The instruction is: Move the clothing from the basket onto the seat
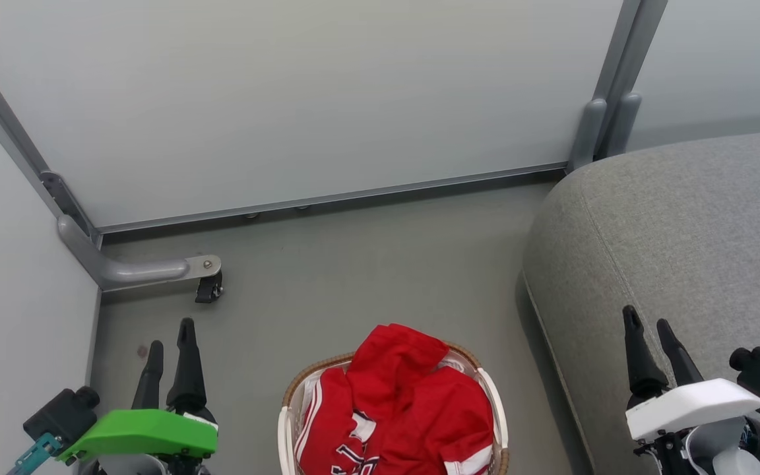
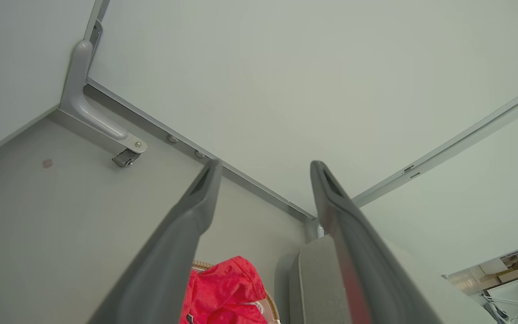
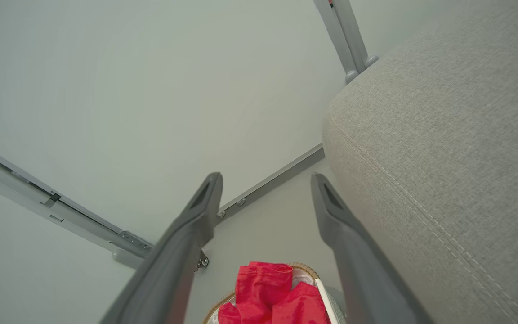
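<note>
My left gripper at lower left and my right gripper at lower right both have fingers spread, holding nothing. The red clothing (numerals showing) sits heaped in the basket at bottom centre, with the grey seat at the right

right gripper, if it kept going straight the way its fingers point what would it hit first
Probably the white wall panel, low down near its grey base rail. The right gripper is open and aimed past the seat, whose corner lies close beside it; depth is unclear, so it might graze that.
</note>
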{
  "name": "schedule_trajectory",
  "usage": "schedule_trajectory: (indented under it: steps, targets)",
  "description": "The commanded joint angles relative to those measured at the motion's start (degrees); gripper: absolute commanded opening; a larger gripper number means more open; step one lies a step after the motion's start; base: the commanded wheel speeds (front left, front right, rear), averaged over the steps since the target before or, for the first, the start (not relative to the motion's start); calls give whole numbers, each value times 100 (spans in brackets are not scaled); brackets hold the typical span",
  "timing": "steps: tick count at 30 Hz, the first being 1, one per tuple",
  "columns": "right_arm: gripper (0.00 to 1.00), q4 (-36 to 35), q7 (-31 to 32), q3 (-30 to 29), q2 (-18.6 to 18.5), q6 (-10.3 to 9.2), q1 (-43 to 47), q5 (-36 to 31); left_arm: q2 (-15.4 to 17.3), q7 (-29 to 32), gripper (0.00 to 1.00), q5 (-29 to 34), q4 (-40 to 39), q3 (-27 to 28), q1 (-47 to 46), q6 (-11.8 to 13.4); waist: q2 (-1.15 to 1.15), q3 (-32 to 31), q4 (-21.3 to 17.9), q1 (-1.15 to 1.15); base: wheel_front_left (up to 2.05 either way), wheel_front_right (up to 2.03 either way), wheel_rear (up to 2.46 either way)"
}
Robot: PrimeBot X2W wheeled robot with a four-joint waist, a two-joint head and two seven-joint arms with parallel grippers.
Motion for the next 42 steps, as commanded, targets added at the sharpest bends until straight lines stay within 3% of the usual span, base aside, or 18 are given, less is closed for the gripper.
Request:
schedule_trajectory:
  steps: [1,15,42]
  targets:
    - [100,-37,-67,28,-39,2,2,-257,43,-60,100,223,-17,-25,33,14,0,0,4,0,0,0,0]
    - [100,183,-294,176,-49,2,60,-1284,51,-281,100,1181,177,-105,166,20,0,-32,4,0,0,0,0]
    - [100,222,-649,248,-64,3,152,-2831,66,-636,100,2236,492,-257,290,-12,0,-66,13,0,0,0,0]
